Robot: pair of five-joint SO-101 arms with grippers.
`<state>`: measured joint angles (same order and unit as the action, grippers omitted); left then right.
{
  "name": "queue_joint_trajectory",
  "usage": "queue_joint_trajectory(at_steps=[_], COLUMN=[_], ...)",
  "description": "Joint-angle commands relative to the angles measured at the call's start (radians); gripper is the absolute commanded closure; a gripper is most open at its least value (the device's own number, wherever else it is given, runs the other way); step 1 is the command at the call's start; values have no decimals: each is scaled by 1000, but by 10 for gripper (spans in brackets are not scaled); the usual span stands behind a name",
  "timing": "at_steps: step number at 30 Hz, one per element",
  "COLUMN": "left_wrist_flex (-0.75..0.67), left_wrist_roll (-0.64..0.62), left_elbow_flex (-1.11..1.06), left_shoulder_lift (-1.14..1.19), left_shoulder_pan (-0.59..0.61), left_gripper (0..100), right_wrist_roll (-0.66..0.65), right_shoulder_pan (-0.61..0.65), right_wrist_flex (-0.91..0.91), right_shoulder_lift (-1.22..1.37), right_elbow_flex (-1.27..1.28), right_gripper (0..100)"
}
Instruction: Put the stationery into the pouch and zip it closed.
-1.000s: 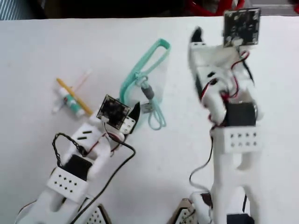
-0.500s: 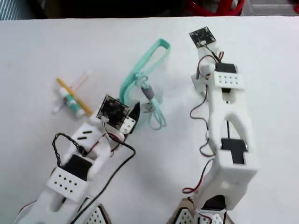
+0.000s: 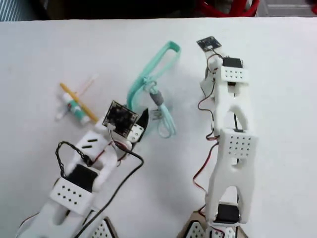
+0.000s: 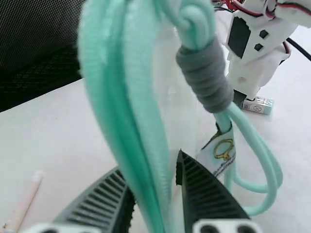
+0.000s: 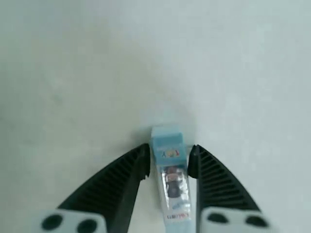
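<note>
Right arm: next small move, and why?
Probably close the right gripper: its open jaws straddle the small blue stationery piece on the table, with slim gaps on both sides, so it isn't gripped yet. The left gripper pinches the pouch by its teal edge.

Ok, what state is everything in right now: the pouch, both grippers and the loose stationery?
pouch: unzipped, mouth open.
left gripper: shut on the pouch's green edge.
right gripper: open, jaws either side of the small blue box.
small blue box: lying on the table, outside the pouch, not gripped yet.
pencil: lying on the table, outside the pouch.
</note>
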<state>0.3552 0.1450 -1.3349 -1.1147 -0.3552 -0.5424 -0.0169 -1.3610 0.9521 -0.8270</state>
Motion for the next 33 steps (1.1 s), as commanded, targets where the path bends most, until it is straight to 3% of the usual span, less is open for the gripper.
queue_joint_trajectory(at_steps=[1, 6, 13, 15, 21, 25, 33], left_wrist_flex=[-25, -25, -25, -25, -25, -25, -21], left_wrist_roll=[-8, -8, -8, -8, -8, -8, -8], left_elbow_flex=[3, 3, 3, 3, 5, 5, 3], left_shoulder_lift=[-18, -16, -13, -15, -18, -18, -18], left_shoulder_pan=[7, 8, 4, 4, 5, 4, 1], left_gripper=[871, 871, 871, 871, 871, 871, 871], right_wrist_roll=[-38, -40, -34, 23, 203, 244, 239], right_shoulder_pan=[-1, -18, -39, -42, -51, 4, 378], right_wrist_flex=[-71, -157, -366, -367, -369, -369, -302], right_shoulder_lift=[48, 136, 145, 130, -177, -446, -1017], right_elbow_flex=[-189, -370, -769, -856, -692, -560, -195], right_gripper=[879, 991, 981, 981, 981, 981, 981])
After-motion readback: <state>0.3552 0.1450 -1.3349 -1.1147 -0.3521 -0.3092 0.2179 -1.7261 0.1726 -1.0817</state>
